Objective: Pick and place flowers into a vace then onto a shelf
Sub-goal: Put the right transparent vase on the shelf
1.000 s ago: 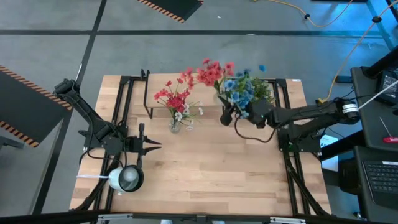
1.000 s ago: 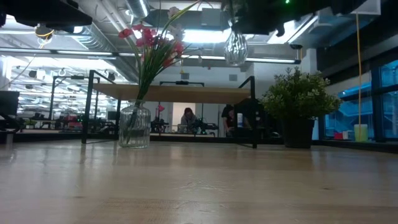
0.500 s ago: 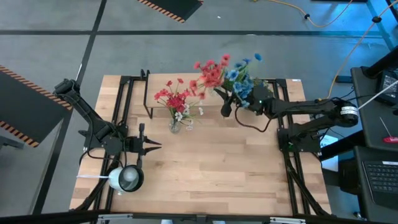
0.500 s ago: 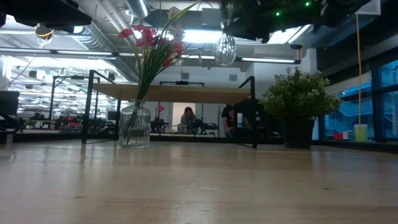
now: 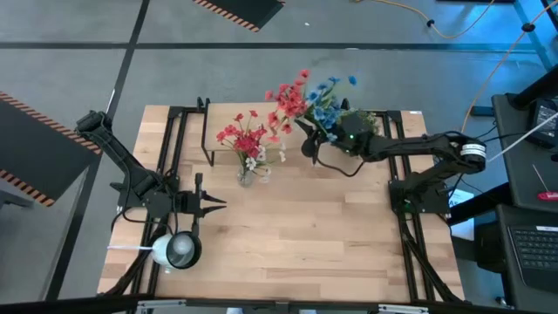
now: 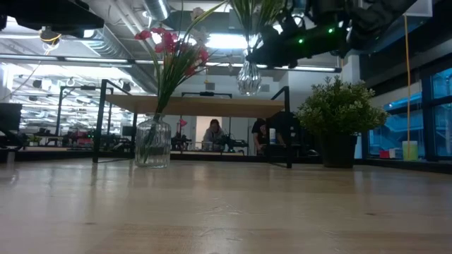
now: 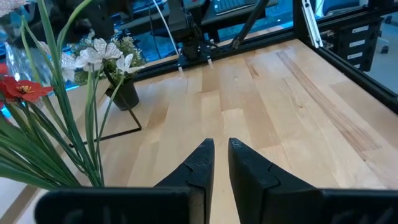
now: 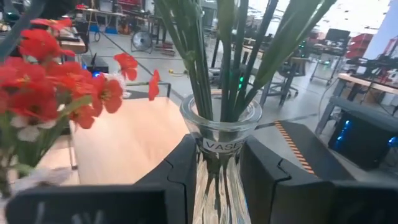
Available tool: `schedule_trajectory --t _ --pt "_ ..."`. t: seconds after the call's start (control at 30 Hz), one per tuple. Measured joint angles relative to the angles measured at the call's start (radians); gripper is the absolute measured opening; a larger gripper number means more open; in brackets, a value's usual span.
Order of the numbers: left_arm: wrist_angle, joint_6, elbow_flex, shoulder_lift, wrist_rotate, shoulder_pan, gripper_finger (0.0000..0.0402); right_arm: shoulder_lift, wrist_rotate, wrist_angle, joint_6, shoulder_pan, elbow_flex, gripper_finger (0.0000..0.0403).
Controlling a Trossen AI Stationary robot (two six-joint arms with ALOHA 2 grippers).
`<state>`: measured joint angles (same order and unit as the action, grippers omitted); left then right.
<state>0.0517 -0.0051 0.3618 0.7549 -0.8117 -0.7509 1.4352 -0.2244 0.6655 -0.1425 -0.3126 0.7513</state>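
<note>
A clear glass vase (image 8: pixel 221 155) with red and blue flowers (image 5: pixel 307 94) hangs in my right gripper (image 8: pixel 219 168), just above the low wooden shelf (image 6: pixel 198 106) at the table's far side. A second glass vase (image 6: pixel 152 141) with red and whitish flowers (image 5: pixel 247 139) stands on its base on the table in front of the shelf. My left gripper (image 5: pixel 218 202) waits shut at the table's left, its fingers nearly together around nothing. My right gripper pinches the vase's narrow neck (image 8: pixel 219 146), just below the rim, between its two fingers. The fingers come level from the table's right side. The vase stays upright and lifted clear, its stems rising straight out of the mouth.
A potted bushy green plant (image 6: pixel 339 120) stands at the shelf's right end, below my right arm. A white round object (image 5: pixel 174 250) sits by my left arm near the table's front left. The shelf's black legs (image 6: pixel 102 120) frame the space under the board.
My right gripper has carried the vase toward the table's left and far edge and a little down, closer to the shelf top. The vase has stayed upright, its blooms swinging farther over the far edge.
</note>
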Motion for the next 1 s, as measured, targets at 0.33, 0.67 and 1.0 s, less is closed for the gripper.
schedule_trajectory --t 0.33,0.67,1.0 --pt "0.001 0.054 0.0 0.0 -0.006 0.0 0.0041 0.08 -0.042 0.045 0.007 -0.03 0.0 0.0087" --pt "0.003 0.096 0.0 0.0 -0.043 0.0 0.004 0.082 -0.041 0.058 0.034 -0.053 0.0 0.0087" --pt "0.004 0.097 0.0 0.0 -0.043 0.0 0.0036 0.082 -0.012 0.043 0.033 -0.051 0.0 0.0087"
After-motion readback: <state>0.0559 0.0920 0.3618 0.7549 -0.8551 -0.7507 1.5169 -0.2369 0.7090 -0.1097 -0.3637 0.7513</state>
